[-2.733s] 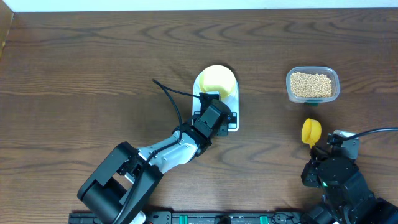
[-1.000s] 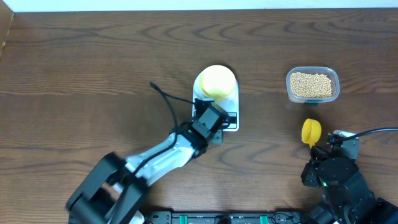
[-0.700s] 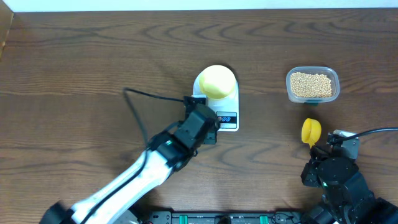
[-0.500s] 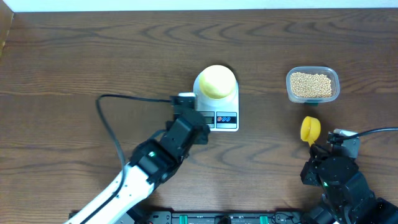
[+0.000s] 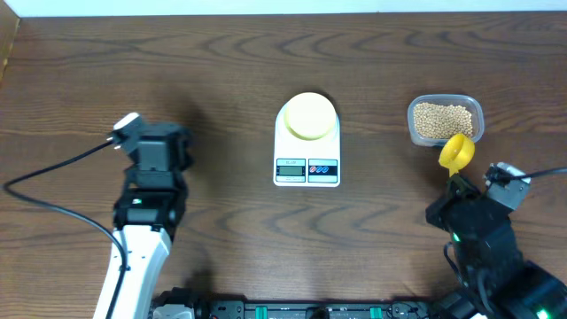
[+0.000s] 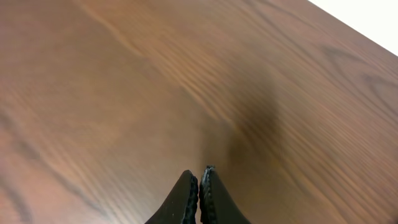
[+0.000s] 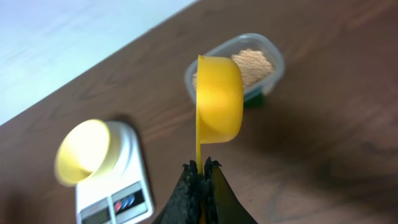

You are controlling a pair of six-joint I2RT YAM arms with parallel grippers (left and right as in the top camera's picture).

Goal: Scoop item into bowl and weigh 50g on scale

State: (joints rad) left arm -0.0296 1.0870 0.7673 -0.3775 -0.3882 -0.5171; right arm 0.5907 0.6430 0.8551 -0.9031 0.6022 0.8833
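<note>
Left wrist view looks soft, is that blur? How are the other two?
Left wrist: wood grain on the table smeared, only the shut left pincer crisp, a dark shadow patch ahead of it. Right wrist: scoop sharp, bowl washed out and soft. Overhead: sharp except for the moving arms, evenly lit.

This looks like a robotics lab or test bench, not a home kitchen. Two black-and-white robot arms, the left arm [image 5: 146, 199] and the right arm [image 5: 478, 235], stand at the near edge of a bare brown wood-grain table [image 5: 221, 80]. A loose black cable [image 5: 66, 159] trails across it, and a black mounting rail [image 5: 292, 310] runs along the front. The only kitchen things are a white scale [image 5: 306, 168], a yellow bowl [image 5: 307, 115], a clear tub [image 5: 411, 122] of beans [image 5: 438, 120] and a yellow scoop [image 5: 456, 151], sparsely laid out.
</note>
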